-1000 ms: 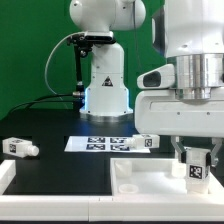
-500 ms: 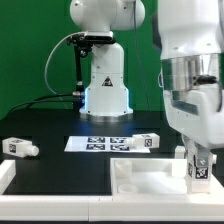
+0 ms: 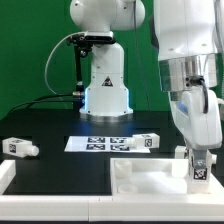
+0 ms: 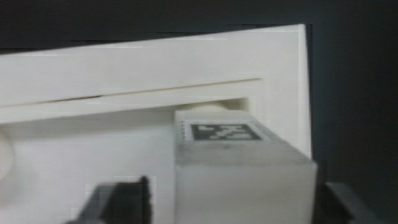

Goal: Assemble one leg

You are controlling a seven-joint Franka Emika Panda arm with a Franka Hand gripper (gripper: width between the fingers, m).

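Observation:
My gripper [image 3: 200, 166] reaches down at the exterior view's right and is opening around a leg [image 3: 199, 171], a small white peg with a square tag. The leg stands upright at the right end of the large white tray-like part [image 3: 140, 182]. In the wrist view the leg [image 4: 240, 160] stands between my dark fingers [image 4: 125, 205], its tag facing the camera, against the tray-like part's white wall [image 4: 125, 85]. Whether the leg's foot touches the part is hidden.
A second leg [image 3: 20, 147] lies on the black table at the exterior view's left. A third leg [image 3: 140, 142] lies beside the marker board [image 3: 95, 143] in the middle. The robot's white base [image 3: 105, 85] stands behind.
The wrist has turned and tilted over the last second, while the leg has stayed at nearly the same spot over the tray-like part's right end.

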